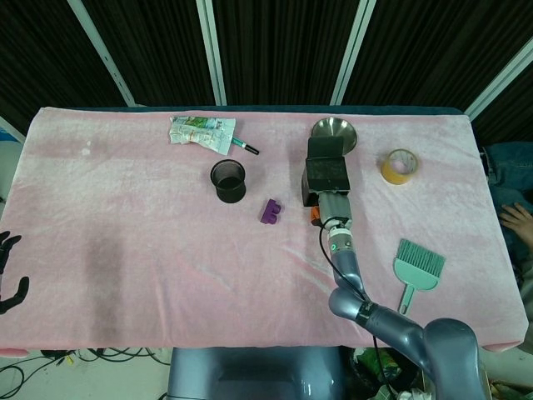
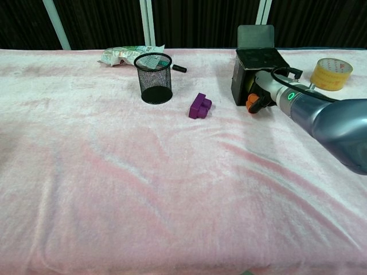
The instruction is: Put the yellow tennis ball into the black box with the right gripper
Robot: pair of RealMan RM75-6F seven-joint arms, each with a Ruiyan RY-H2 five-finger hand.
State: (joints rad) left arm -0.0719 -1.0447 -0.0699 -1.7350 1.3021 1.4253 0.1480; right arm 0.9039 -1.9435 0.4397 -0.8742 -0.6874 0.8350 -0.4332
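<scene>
Chest view had your right hand pushed up against the open near face of the black box, which lay on its side with the flap standing up at the far end. No yellow tennis ball showed in either view; I judged it was already inside the opening, hidden by your hand and the box wall, but could not confirm. Whether the hand was gripping the ball or had let go, I could not tell: only an orange fingertip and the wrist showed at the box mouth. So the ball probably lay just beyond the hand, far side, along the line of your forearm, which ran near-to-far straight into the box. The box's long axis ran the same way in the head view.

Your left hand sat at the far-left table edge, fingers apart, holding nothing, well apart from the box. Right hand was plainly the nearer one.

Elsewhere on the pink cloth: a mesh cup, a purple block, a yellow tape roll, a green brush, a metal bowl behind the box, and a crumpled packet with printing too small to read. No other writing was legible.
</scene>
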